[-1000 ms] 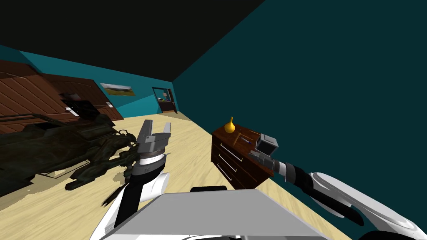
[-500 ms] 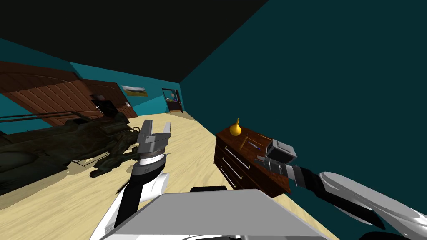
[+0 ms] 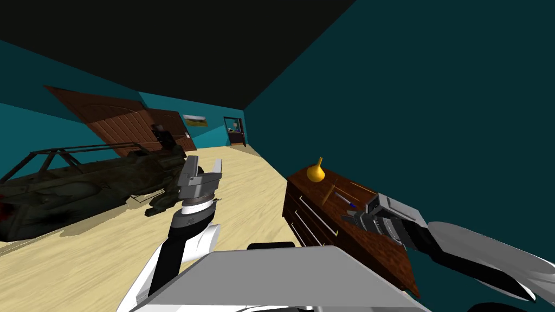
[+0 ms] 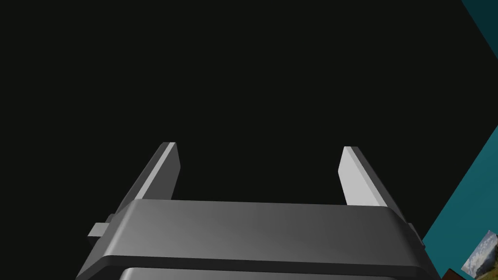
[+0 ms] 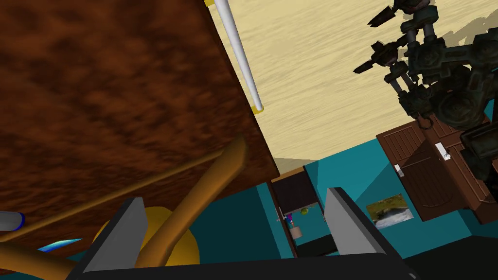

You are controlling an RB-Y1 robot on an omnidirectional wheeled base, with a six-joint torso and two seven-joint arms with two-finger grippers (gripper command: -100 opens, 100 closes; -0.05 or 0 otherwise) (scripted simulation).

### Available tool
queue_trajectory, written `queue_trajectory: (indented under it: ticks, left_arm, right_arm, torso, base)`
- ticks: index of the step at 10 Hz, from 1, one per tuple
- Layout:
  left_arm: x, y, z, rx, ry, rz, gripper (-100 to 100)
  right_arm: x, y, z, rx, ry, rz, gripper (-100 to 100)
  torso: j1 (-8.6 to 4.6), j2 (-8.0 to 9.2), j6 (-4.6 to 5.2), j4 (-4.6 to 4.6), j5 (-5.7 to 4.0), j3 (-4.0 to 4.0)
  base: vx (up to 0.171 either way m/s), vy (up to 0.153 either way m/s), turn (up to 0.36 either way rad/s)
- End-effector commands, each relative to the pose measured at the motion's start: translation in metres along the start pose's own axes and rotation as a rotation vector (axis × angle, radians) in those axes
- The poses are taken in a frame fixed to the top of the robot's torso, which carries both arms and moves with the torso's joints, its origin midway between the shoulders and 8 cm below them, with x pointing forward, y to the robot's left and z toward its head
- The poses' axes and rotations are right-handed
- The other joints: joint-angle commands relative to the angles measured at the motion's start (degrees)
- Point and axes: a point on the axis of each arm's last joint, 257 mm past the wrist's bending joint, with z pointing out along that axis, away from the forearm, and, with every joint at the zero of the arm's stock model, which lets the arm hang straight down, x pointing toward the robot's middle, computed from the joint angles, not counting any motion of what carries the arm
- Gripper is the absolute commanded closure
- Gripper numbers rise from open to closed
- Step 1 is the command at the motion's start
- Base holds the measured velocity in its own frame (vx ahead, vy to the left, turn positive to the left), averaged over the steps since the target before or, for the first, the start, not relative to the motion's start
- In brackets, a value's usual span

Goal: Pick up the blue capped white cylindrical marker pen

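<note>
Atop dresser (image 3: 379,248), marker pen (image 3: 343,200) whole from head, tip from wrist; all fingers (image 5: 121,233) apart.

You see the marker pen (image 5: 9,221) cut off by the right wrist view's edge: only a white stub with a blue band shows. The yellow vase (image 5: 185,248) is half hidden behind a brown stick (image 5: 206,189) and a finger of the right claw (image 5: 233,194). In the head view that claw's body covers part of the dresser (image 3: 379,252) top, and its fingertips are too small to tell.
</note>
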Motion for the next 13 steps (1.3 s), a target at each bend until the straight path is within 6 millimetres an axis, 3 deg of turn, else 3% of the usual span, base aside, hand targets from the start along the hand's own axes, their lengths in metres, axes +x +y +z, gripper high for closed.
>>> queue_trajectory:
  ticks: [1,4,5,8,10,12,13]
  left_arm:
    - [0.000,0.000,0.000,0.000,0.000,0.000,0]
    - [0.000,0.000,0.000,0.000,0.000,0.000,0]
    - [0.000,0.000,0.000,0.000,0.000,0.000,0]
    - [0.000,0.000,0.000,0.000,0.000,0.000,0]
    - [0.000,0.000,0.000,0.000,0.000,0.000,0]
    - [0.000,0.000,0.000,0.000,0.000,0.000,0]
    - [0.000,0.000,0.000,0.000,0.000,0.000,0]
  right_arm:
    - [0.008,-0.016,-0.007,0.035,0.055,-0.012,-100]
    - [0.040,-0.056,-0.034,0.129,0.197,-0.018,-100]
    - [0.040,-0.056,-0.034,0.129,0.198,-0.019,-100]
    - [0.086,-0.103,-0.081,0.246,0.398,-0.016,-100]
    - [0.114,-0.123,-0.113,0.305,0.521,-0.009,-100]
    - [0.143,-0.134,-0.142,0.343,0.628,0.009,-100]
    - [0.143,-0.134,-0.142,0.343,0.628,0.009,-100]
  torso:
    - [0.00,0.00,0.00,0.00,0.00,0.00]
    - [-0.03,0.09,0.05,0.02,-0.01,0.05]
    - [-0.04,0.11,0.01,0.02,-0.01,0.06]
    - [-0.04,0.04,0.02,0.01,-0.01,0.02]
    - [-0.12,-0.20,0.01,-0.05,-0.03,-0.12]
    - [-0.07,-0.10,0.04,-0.03,-0.03,-0.07]
    - [-0.01,-0.03,0.06,-0.01,-0.03,-0.03]
  base:
    - [0.104,-0.010,0.060]
    - [0.086,-0.003,0.140]
    - [0.068,-0.008,0.114]
    - [0.113,-0.012,0.223]
    - [0.159,-0.039,0.205]
    - [0.116,-0.020,0.157]
    - [0.063,-0.011,0.058]
